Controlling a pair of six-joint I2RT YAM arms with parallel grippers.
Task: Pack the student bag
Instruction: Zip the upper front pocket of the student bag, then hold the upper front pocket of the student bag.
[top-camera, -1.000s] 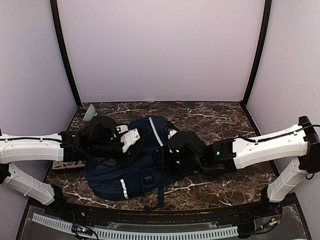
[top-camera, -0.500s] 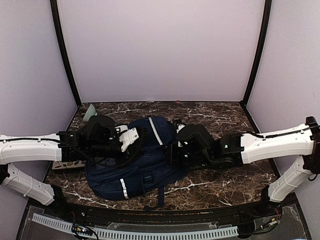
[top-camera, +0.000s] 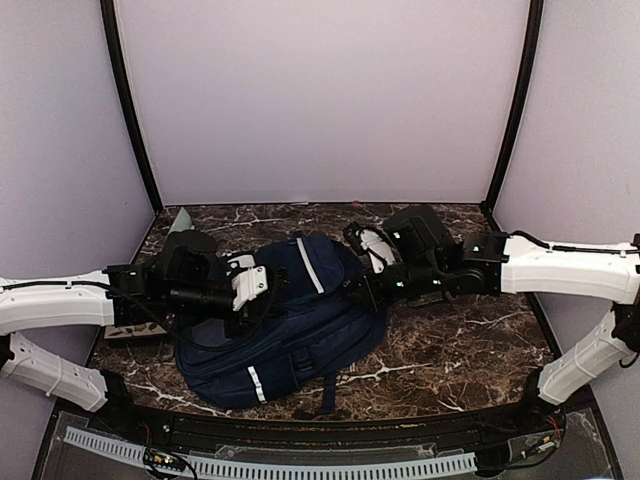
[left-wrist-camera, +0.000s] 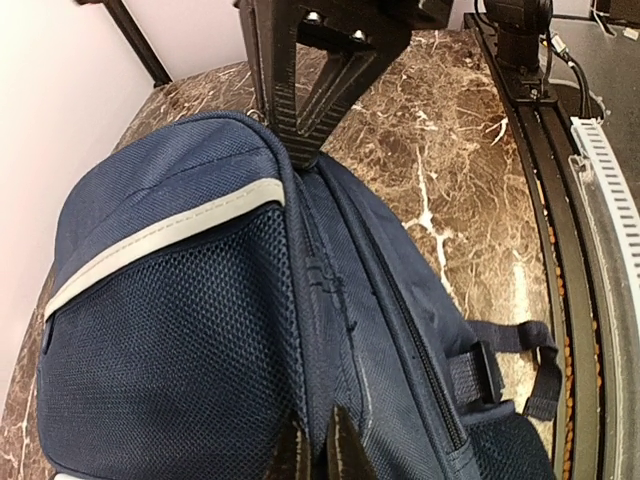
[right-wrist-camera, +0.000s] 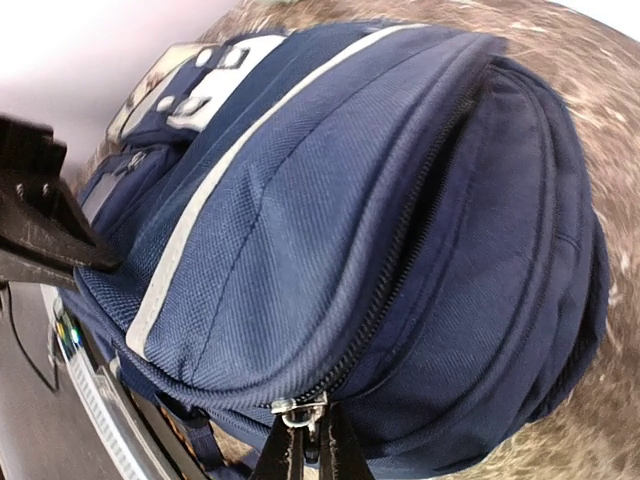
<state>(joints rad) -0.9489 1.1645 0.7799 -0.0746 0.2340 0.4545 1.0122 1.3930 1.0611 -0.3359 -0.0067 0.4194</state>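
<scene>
The student bag (top-camera: 290, 325), navy blue with white stripe trim, lies on the marble table between both arms. My left gripper (top-camera: 266, 298) is shut on a fabric seam of the bag (left-wrist-camera: 330, 300), beside its mesh pocket; the fingertips (left-wrist-camera: 345, 452) pinch that fold at the bottom of the left wrist view. My right gripper (top-camera: 353, 291) sits at the bag's right side, shut on the metal zipper pull (right-wrist-camera: 305, 412). The zipper (right-wrist-camera: 430, 190) gapes a little further along. White patches (right-wrist-camera: 200, 85) show near the bag's top.
A pale green object (top-camera: 181, 222) stands at the back left corner. A flat board-like item (top-camera: 125, 334) lies under my left arm. Black posts and lilac walls enclose the table; a cable rail (top-camera: 300, 462) runs along the near edge.
My right gripper closed on the zipper pull, and its arm swung back and to the right, tugging the bag's right side. The left gripper kept its pinch and drew slightly left.
</scene>
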